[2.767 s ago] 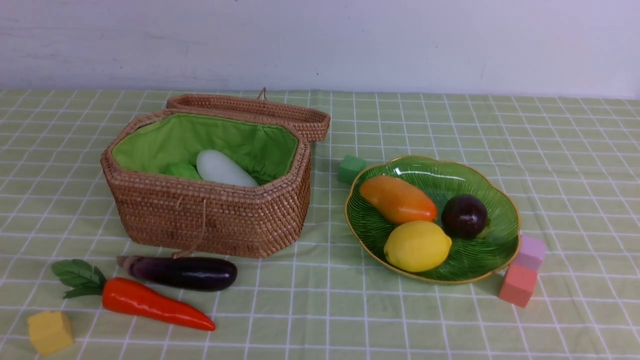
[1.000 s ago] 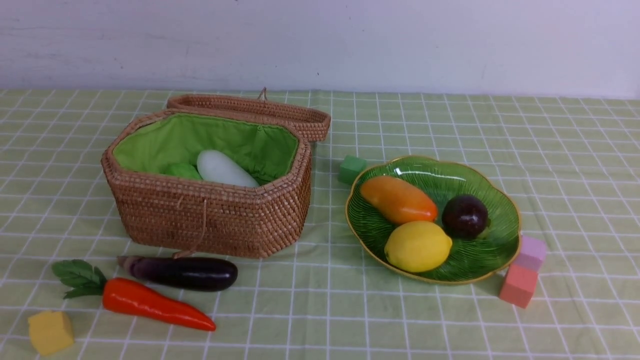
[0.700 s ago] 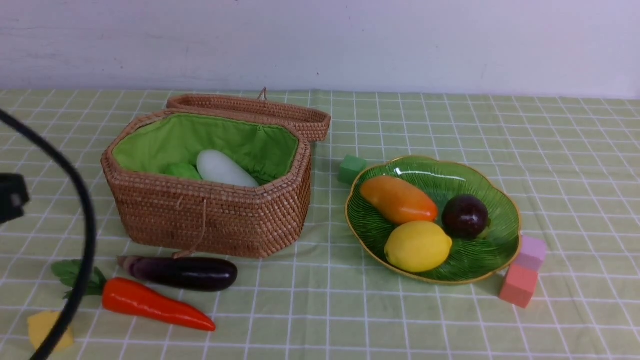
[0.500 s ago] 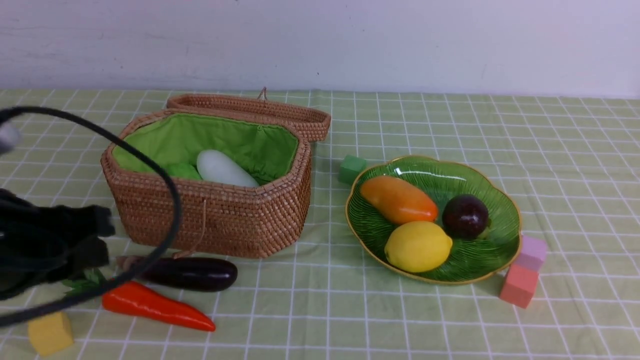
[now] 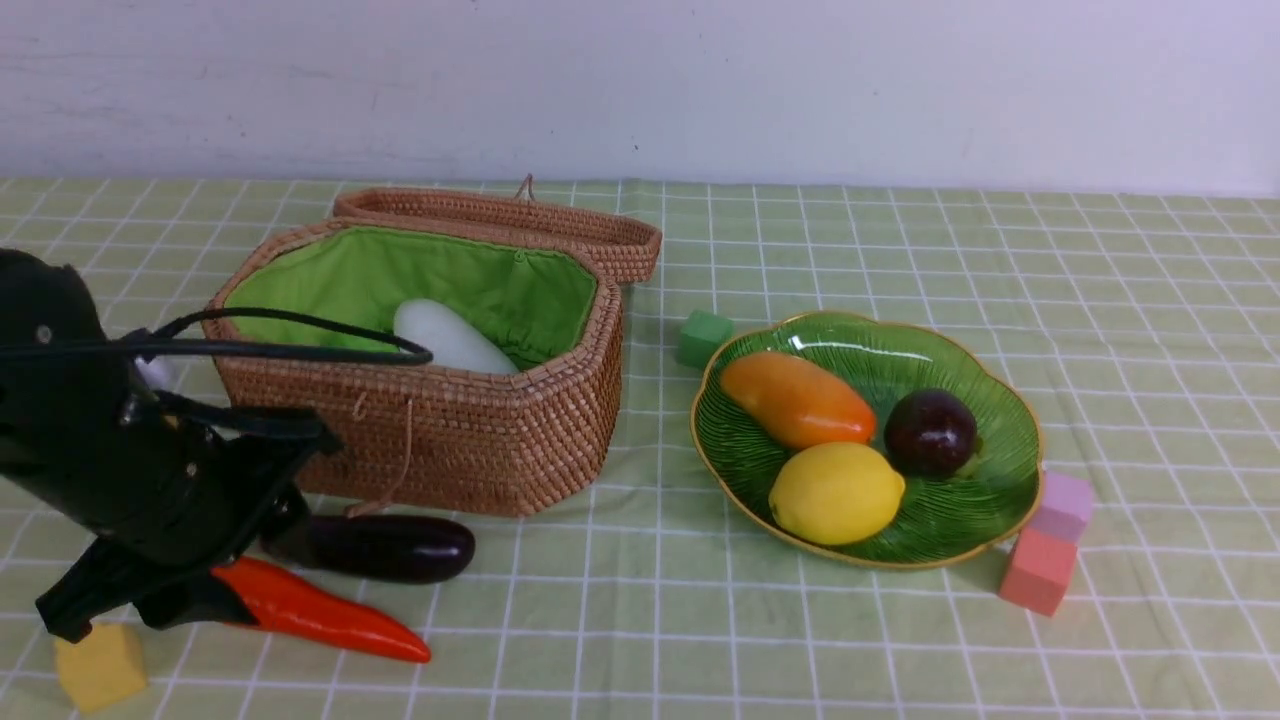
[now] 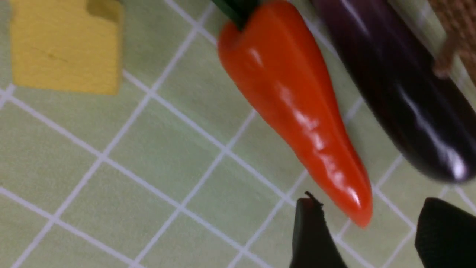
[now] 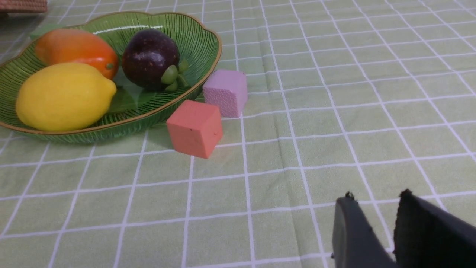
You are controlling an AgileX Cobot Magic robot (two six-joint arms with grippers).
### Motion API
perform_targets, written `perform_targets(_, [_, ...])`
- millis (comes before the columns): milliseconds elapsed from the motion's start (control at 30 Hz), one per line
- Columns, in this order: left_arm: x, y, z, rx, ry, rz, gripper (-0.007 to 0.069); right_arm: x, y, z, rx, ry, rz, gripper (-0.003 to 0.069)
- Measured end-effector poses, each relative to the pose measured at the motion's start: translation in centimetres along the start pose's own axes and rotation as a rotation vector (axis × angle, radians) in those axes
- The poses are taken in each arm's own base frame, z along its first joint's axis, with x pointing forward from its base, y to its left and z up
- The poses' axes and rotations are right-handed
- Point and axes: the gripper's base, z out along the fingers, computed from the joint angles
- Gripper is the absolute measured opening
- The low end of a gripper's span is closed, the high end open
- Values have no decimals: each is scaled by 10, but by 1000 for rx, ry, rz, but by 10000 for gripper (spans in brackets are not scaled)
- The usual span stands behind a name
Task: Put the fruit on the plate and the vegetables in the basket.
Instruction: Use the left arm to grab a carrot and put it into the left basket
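Observation:
The orange-red carrot (image 5: pixel 320 620) (image 6: pixel 290 100) and the dark eggplant (image 5: pixel 385 547) (image 6: pixel 401 96) lie on the cloth in front of the open wicker basket (image 5: pixel 450 440), which holds the white radish (image 5: pixel 450 340). My left gripper (image 5: pixel 130 612) (image 6: pixel 370 203) hangs open low over the carrot's leafy end. In its wrist view the carrot's tip lies between the fingers, untouched. Lemon (image 5: pixel 835 492), mango (image 5: pixel 795 398) and purple fruit (image 5: pixel 929 432) rest on the green plate (image 5: pixel 960 520) (image 7: pixel 193 41). My right gripper (image 7: pixel 375 199) shows only in its wrist view, jaws slightly apart and empty.
The basket's lid (image 5: pixel 500 225) lies open behind it. Foam cubes sit around: yellow (image 5: pixel 98 665) (image 6: pixel 63 44) by the carrot, green (image 5: pixel 703 337) behind the plate, pink (image 5: pixel 1065 505) and salmon (image 5: pixel 1037 570) at the plate's right edge.
My left arm has swung in from the left and come over the carrot's leafy end, its jaws wider. Carrot, eggplant, fruit and cubes have not moved.

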Motion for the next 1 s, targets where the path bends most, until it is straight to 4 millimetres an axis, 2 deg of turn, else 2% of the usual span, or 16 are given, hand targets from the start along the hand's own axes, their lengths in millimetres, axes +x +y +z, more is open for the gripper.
perform_targets(200, [-9, -1, 31, -29, -38, -127, 470, 0, 0, 0, 0, 0, 0, 204])
perform_targets(333, [-10, 0, 53, -59, -24, -126, 478, 0, 0, 0, 0, 0, 0, 210])
perform_targets(467, [-10, 2, 65, -91, -4, -90, 470, 0, 0, 0, 0, 0, 0, 216])
perform_targets(567, [-10, 2, 67, -93, -1, -63, 438, 0, 0, 0, 0, 0, 0, 219])
perform_targets(733, [-10, 3, 66, -107, 10, -30, 327, 0, 0, 0, 0, 0, 0, 225])
perform_targets(1000, [-4, 10, 60, -194, 78, 15, 325, 0, 0, 0, 0, 0, 0, 236])
